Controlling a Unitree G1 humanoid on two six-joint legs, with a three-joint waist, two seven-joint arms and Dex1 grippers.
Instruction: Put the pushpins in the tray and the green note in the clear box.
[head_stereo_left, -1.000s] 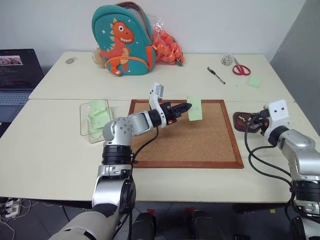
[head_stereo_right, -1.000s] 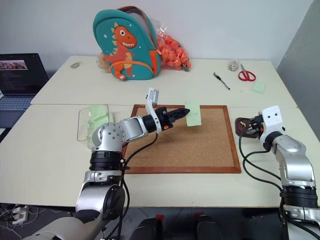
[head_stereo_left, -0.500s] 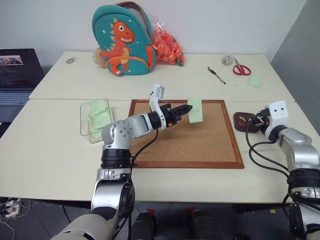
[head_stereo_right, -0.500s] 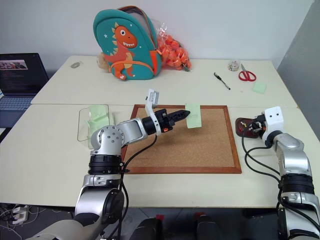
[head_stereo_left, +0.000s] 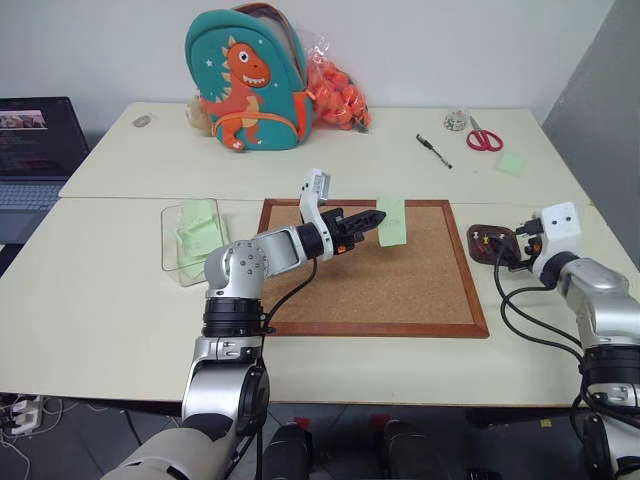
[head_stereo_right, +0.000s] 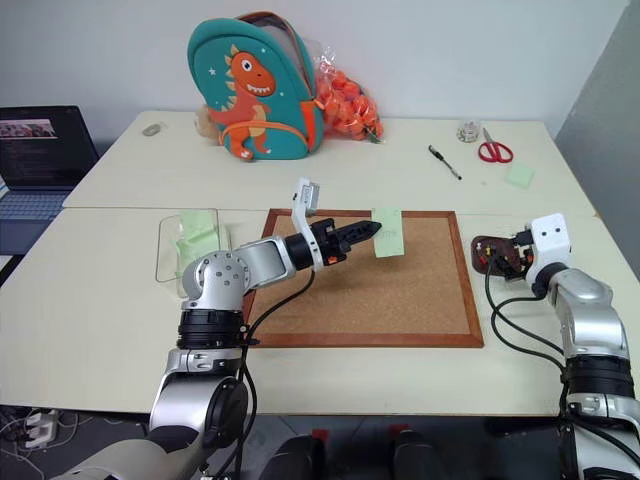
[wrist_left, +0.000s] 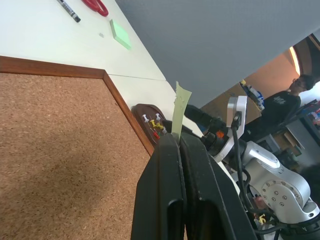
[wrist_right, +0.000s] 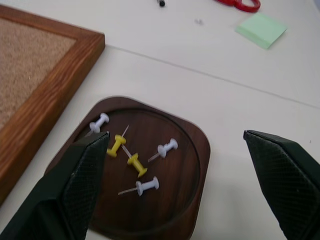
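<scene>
My left gripper (head_stereo_left: 377, 217) is pinching the green note (head_stereo_left: 391, 220) edge-on above the cork board (head_stereo_left: 400, 290), its slip standing upright. My right gripper (wrist_right: 175, 185), fingers spread wide, is hovering over the tray (wrist_right: 187, 165) holding white and yellow pushpins (wrist_right: 134, 164).

Two cream surfaces (head_stereo_left: 120, 290) butted together, seam running across. Plain white wall (head_stereo_left: 450, 40) behind, grey partition (head_stereo_left: 600, 90) at the right. Laptop (head_stereo_left: 35, 150) on a side desk at left. Dark floor below, power strip (head_stereo_left: 22, 412) with cables near the left corner. Even indoor light.
</scene>
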